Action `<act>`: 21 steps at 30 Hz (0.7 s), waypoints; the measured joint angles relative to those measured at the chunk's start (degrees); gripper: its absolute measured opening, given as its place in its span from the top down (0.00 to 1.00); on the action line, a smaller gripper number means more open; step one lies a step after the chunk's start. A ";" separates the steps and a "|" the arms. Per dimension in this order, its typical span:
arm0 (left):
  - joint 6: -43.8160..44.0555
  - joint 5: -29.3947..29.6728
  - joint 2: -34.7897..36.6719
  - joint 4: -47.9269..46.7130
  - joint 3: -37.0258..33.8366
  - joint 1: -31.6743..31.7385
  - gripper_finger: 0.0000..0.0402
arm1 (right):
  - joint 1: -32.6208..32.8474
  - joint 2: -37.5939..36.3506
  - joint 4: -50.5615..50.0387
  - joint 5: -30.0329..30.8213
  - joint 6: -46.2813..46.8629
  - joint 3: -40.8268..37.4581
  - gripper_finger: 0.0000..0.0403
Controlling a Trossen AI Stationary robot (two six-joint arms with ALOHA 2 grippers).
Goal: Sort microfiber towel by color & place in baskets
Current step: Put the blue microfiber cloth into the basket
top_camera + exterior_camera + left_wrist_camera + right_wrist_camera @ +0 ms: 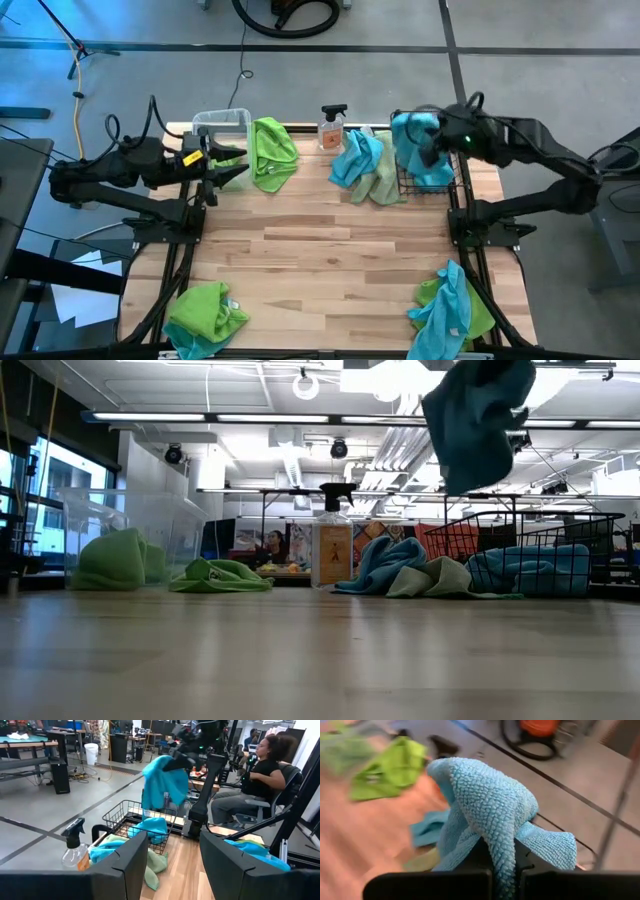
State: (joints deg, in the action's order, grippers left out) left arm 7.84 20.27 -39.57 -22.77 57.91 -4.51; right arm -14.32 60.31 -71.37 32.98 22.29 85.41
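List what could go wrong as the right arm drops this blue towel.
The blue towel hangs from the shut right end effector above the wire basket. Released off-centre, it may drape over the rim. Blue towels already fill part of the basket, so it could slide out. A mixed pile lies against the basket, inviting a green one in.

the right arm reaches inward at the far right of the counter, its right gripper [432, 150] raised high with jaws clamped together. the left arm stretches along the far left edge, left gripper [232, 165] part open.
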 joint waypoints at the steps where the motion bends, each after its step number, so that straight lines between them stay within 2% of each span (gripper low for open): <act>1: 0.00 0.01 0.00 -0.01 0.00 0.00 0.58 | -2.27 0.53 0.00 0.01 0.22 0.00 1.00; 6: 0.02 0.02 0.00 -0.03 0.00 0.00 0.58 | -14.54 3.17 0.26 -0.74 -0.44 0.00 1.00; 11: 0.02 0.02 0.00 -0.03 0.00 -0.02 0.58 | -25.40 6.75 4.05 -5.18 -5.57 0.00 1.00; 21: 0.02 0.02 0.00 -0.03 0.00 -0.02 0.58 | -40.02 17.50 8.37 -15.97 -8.86 -0.04 1.00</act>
State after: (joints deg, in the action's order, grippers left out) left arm 7.86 20.29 -39.57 -22.81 57.91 -4.54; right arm -54.34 77.80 -63.01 17.01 13.43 85.36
